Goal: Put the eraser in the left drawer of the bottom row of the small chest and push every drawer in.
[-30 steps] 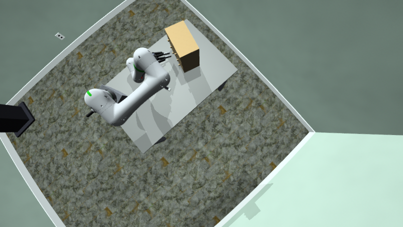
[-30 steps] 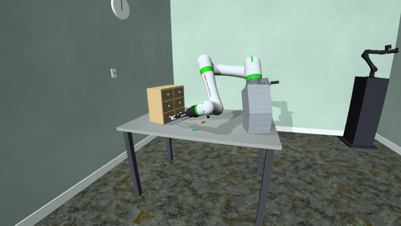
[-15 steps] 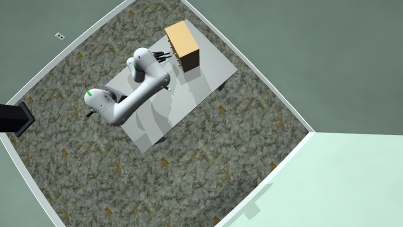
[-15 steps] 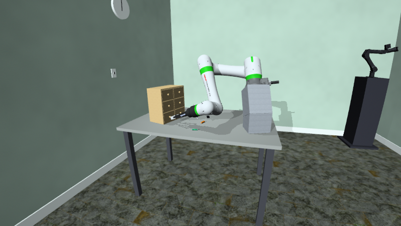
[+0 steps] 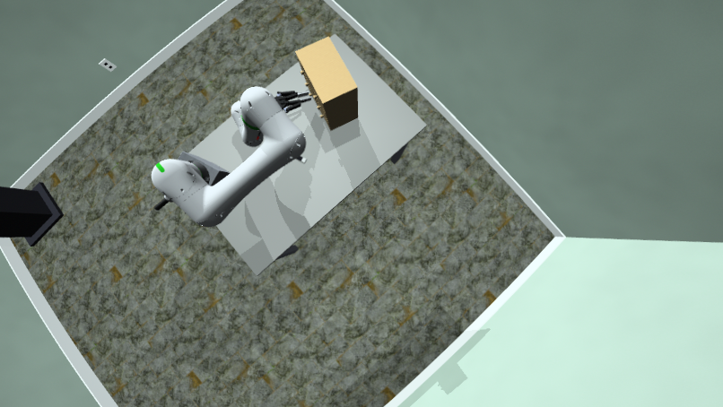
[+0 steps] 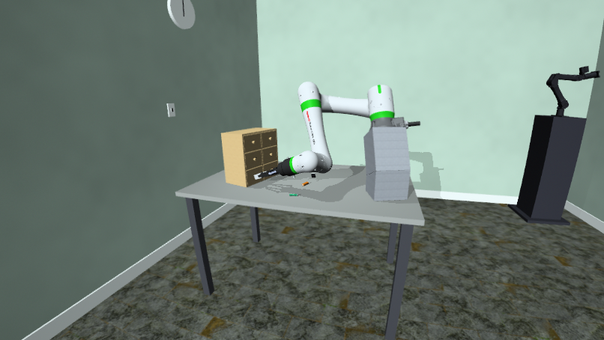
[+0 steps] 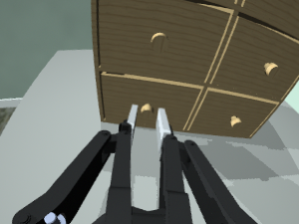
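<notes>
The small wooden chest [image 5: 328, 70] [image 6: 234, 156] [image 7: 165, 15] stands at the table's far end, and its drawers look pushed in. My gripper [image 5: 307, 98] [image 6: 256, 176] [image 7: 147, 114] lies low and level at the bottom-left drawer [image 7: 126, 91]. Its fingers are a narrow gap apart, and the tips stand on either side of that drawer's knob [image 7: 146, 108] without gripping it. A small dark block [image 6: 312, 174] [image 5: 303, 160], perhaps the eraser, lies on the table by my arm's elbow.
An orange piece [image 6: 305, 183] and a green piece [image 6: 293, 194] lie on the grey table [image 6: 236, 196] [image 5: 384, 121] behind my gripper. The arm's grey pedestal [image 6: 387, 164] stands at the other end. A black stand [image 6: 547, 168] stands on the floor.
</notes>
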Robot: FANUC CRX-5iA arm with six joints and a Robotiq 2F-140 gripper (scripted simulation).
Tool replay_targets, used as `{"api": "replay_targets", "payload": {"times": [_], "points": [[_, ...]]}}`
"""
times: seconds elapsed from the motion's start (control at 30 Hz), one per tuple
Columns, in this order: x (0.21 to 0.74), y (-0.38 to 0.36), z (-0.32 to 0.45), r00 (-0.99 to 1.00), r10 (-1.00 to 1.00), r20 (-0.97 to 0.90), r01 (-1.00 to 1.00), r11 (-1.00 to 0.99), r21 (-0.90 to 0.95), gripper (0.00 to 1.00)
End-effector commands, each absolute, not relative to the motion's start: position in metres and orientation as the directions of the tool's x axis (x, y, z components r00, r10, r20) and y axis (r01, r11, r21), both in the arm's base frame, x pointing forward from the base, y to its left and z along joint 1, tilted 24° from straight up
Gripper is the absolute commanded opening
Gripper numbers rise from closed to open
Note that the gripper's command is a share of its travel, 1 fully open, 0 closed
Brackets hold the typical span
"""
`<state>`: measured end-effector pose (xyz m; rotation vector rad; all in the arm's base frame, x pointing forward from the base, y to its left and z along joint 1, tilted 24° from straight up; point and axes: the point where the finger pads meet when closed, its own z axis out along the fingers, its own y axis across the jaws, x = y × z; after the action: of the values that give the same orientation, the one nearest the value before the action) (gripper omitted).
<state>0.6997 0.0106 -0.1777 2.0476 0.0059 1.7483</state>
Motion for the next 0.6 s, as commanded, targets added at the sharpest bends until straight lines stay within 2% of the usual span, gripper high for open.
{"api": "replay_targets", "payload": {"times": [0.0,0.57], "points": [[0.7039,0.0098,-0.1767,0.198,0.285,0.938,-0.279,-0.901,0.333,0.2],[0.7096,0.0085,-0.1753,0.198,0.285,0.938,-0.279,-0.901,0.333,0.2]]}}
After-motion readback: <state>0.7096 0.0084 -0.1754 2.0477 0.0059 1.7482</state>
